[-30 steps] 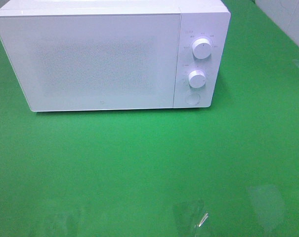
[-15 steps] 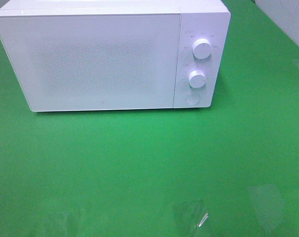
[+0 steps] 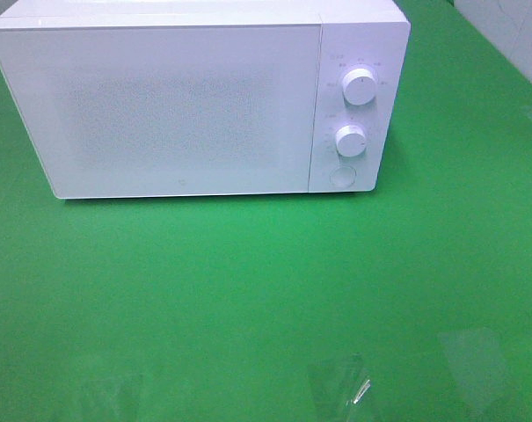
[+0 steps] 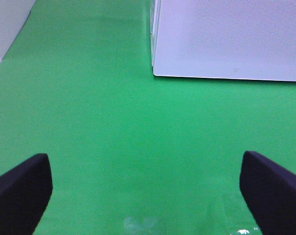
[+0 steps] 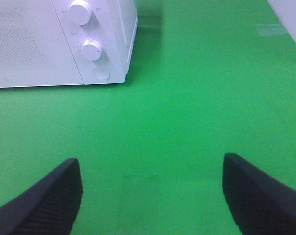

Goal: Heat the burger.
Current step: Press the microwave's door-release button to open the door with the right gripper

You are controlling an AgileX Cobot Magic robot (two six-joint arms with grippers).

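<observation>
At upper left the microwave (image 3: 195, 97) stands shut; left gripper (image 4: 145, 188) and right gripper (image 5: 152, 188) gape empty, seemingly parked clear of it.

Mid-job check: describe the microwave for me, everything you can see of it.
The microwave is a white, boxy countertop unit with a smooth, plastic-looking shell. Its door, with a fine dotted window panel, is shut. Right of the door, the control panel carries an upper knob, a lower knob and a round button below them. It stands upright on the green table, toward the far side, front facing the high camera. Nothing else is seen touching it; its inside is hidden.
</observation>
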